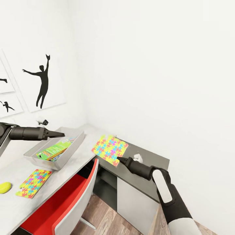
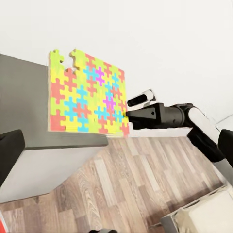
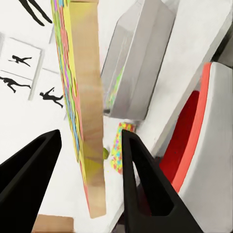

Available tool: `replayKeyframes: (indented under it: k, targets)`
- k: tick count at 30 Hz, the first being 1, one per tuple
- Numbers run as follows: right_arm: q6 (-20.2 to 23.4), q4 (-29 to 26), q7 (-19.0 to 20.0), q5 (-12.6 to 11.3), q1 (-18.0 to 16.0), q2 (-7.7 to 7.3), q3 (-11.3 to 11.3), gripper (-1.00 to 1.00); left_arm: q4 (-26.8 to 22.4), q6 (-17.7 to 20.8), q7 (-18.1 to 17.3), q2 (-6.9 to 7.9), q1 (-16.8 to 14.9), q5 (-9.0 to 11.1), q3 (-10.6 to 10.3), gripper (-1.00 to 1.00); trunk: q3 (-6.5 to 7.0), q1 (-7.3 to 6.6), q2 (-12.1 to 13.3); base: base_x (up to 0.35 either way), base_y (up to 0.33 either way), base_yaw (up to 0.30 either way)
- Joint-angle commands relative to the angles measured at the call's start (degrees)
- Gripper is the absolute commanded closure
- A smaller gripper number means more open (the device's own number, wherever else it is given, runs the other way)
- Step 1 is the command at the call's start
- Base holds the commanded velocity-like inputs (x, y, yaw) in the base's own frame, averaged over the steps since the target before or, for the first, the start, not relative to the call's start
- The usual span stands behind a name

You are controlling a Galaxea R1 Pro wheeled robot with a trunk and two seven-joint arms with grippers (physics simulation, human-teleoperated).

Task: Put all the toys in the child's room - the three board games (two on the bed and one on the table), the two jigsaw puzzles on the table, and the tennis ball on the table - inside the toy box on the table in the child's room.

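White walls meet in a corner behind the long white-topped worktop (image 1: 19,176), and black dancer silhouettes on white panels (image 1: 42,81) hang on the left wall. Wood-plank floor (image 1: 107,218) shows below. Joined to the white surface is a lower dark grey side worktop (image 1: 153,156) with a white front panel, and a red-and-white chair (image 1: 71,199) is tucked under the edge.

On the white worktop sits the shallow light grey toy box (image 1: 62,155), holding a green printed board game box (image 1: 54,150). Nearer the front edge lies one flat multicoloured jigsaw puzzle square (image 1: 34,182), with the small yellow-green tennis ball (image 1: 5,187) just beside it.

The second multicoloured jigsaw puzzle square (image 1: 110,149) is tilted up over the junction of the two worktops, off the surface. The right tool (image 1: 119,159) meets its lower edge; in the right wrist view the puzzle's plain wooden back (image 3: 90,121) stands between the two spread black fingers (image 3: 141,179), though whether they truly press it is hard to judge.

The left tool (image 1: 60,134) hovers above the toy box's far end, its fingers spread wide open.
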Motion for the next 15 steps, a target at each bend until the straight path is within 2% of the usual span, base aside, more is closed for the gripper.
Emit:
replayKeyframes:
  k: [1, 4, 7, 10, 15]
  targets:
    - [1.3, 0.0, -1.5, 0.2, -1.9, 0.28, -0.1, 1.00, 0.0, 0.6, -0.3, 0.19, -0.1, 0.0, -0.1, -1.00, -0.14, 0.04, -0.1, 0.000, 0.000, 0.000]
    - [2.9, 0.4, -7.7, -0.2, -6.6, 0.73, -0.2, 1.00, 0.0, 0.6, -0.3, 0.54, -0.1, 0.1, -0.1, -1.00, -0.14, 0.04, -0.1, 0.000, 0.000, 0.000]
    - [4.0, 0.6, -10.7, -1.1, -10.2, 1.39, -0.2, 1.00, 0.0, 0.6, -0.3, 0.82, -0.1, 0.1, -0.1, -1.00, -0.14, 0.04, -0.1, 0.000, 0.000, 0.000]
    - [5.8, 1.9, -12.5, -1.8, -13.3, 1.58, -0.2, 1.00, 0.0, 0.6, -0.3, 0.96, -0.1, 0.1, 0.0, -1.00, -0.14, 0.04, -0.1, 0.000, 0.000, 0.000]
    - [6.1, 2.2, -13.3, -2.0, -14.4, 1.58, -0.1, 1.00, 0.3, 0.6, -0.3, 1.80, -0.1, 0.1, 0.0, -1.00, -0.14, 0.04, -0.1, 0.000, 0.000, 0.000]
